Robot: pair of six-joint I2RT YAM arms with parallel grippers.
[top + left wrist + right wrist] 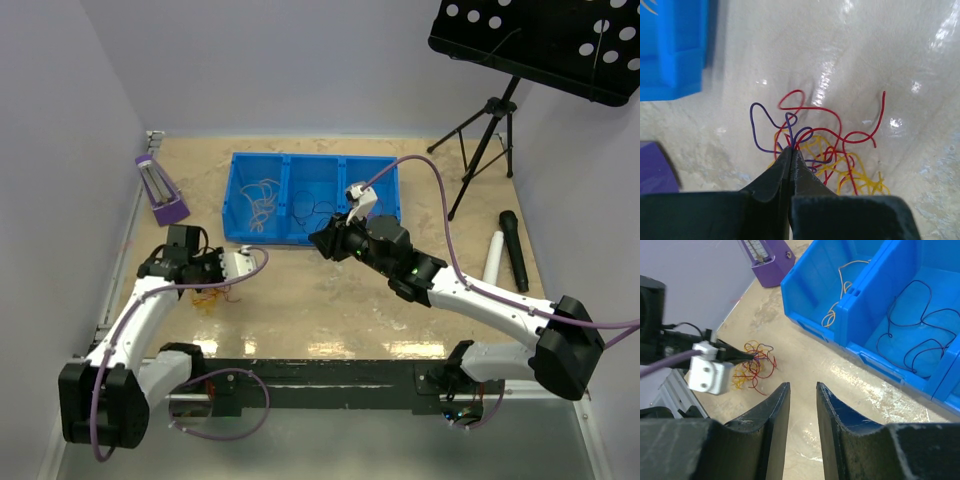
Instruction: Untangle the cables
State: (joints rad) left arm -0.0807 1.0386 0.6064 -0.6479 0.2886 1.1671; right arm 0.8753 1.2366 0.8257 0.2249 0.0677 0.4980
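1. The left jaws are pinching shut at the near edge of the cables [826,153]. They're gripping a purple strand and, by the look of it, a red one too. The clump is lying on the table [330,300], near the left front corner of the blue bin [852,320].
2. The biggest risk is probably that two strands are getting grabbed at once. Pulling now would likely drag the whole red and yellow mess along instead of freeing one wire.
3. The loops are crossing each other a lot, so a straight tug could cinch them tighter rather than open them up.
4. The right jaws are hanging over the table with a narrow gap and nothing in them, well apart from the clump. With nothing pinning the rest down, the whole clump could just lift off the table.
5. The strands are thin and look slick, so one might slide out of the pinch halfway through a pull.
6. If the right arm comes in to help, it's heading toward the left arm's white camera box [707,374], so a bump looks possible.
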